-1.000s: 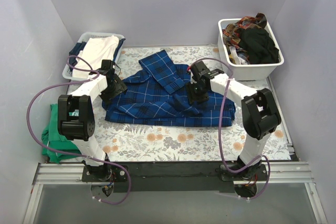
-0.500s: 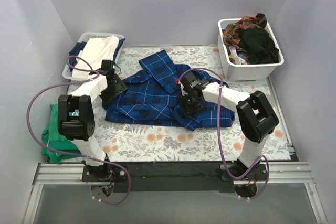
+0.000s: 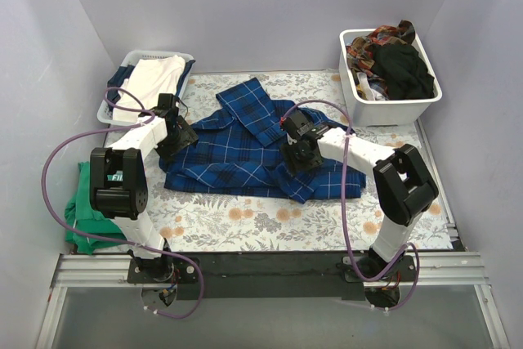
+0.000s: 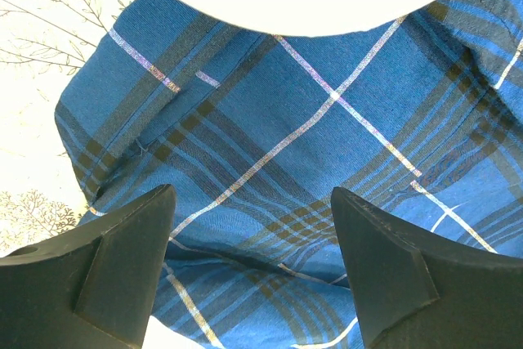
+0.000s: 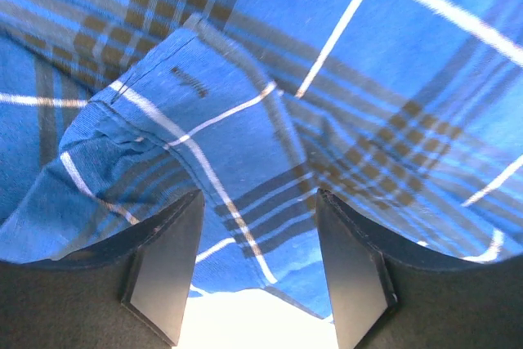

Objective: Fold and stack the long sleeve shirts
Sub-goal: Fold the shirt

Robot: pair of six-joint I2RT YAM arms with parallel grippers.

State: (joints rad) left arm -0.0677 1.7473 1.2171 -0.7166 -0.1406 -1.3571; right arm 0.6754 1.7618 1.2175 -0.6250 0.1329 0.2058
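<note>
dark blue plaid shirt lies rumpled mid-table on the floral table cloth. left gripper is over the shirt's left edge, jaws apart, nothing pinched. right gripper is low over a folded edge with a buttonhole near the shirt's middle, jaws spread, cloth loose under them. white bin of clothes back right, basket back left.

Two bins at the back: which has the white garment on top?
The slotted basket at back left; a white garment lies on top. The plain tub at back right holds black and patterned clothes.
</note>
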